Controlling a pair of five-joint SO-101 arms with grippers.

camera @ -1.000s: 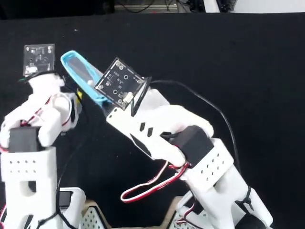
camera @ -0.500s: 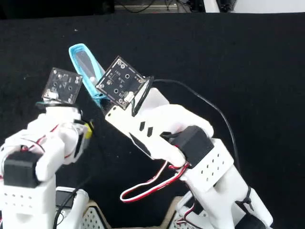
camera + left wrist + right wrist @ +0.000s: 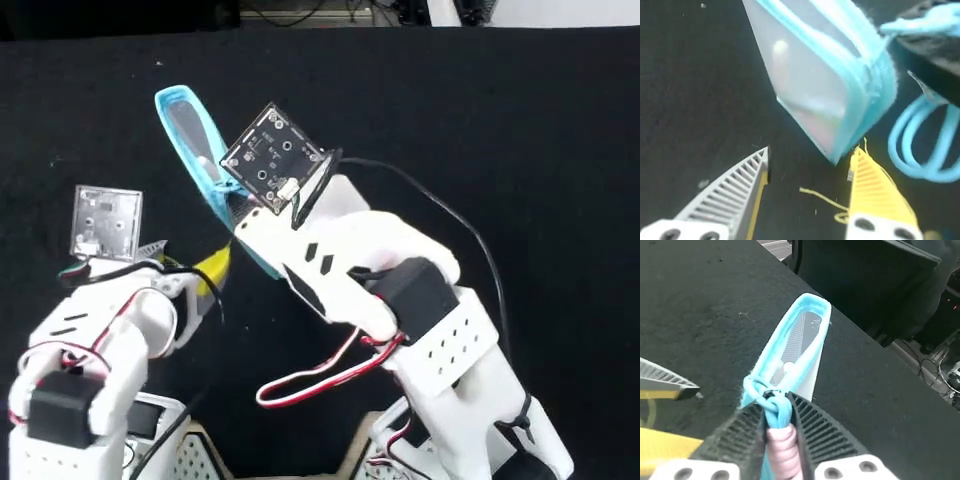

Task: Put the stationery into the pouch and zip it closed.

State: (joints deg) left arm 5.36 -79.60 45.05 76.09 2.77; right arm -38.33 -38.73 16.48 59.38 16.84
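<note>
A clear pouch [image 3: 187, 132] with light blue trim is held up off the black table, standing on end. My right gripper [image 3: 776, 412] is shut on its lower end, where a blue cord [image 3: 771, 401] and something pink sit between the black fingers. The pouch [image 3: 796, 337] shows a pale item inside. My left gripper [image 3: 810, 167] is open just beneath the pouch's corner [image 3: 815, 90], its grey and yellow fingers apart and touching nothing. A blue cord loop [image 3: 920, 140] hangs beside the yellow finger [image 3: 212, 272].
The black cloth table [image 3: 500, 130] stretches wide to the right and far side. A red and white wire loop [image 3: 305, 385] hangs from the right arm near the bases. Dark furniture and cables stand beyond the table's far edge [image 3: 875, 335].
My left arm has moved across to just beneath the pouch's corner. The right arm has shifted slightly right, turning the pouch more upright.
</note>
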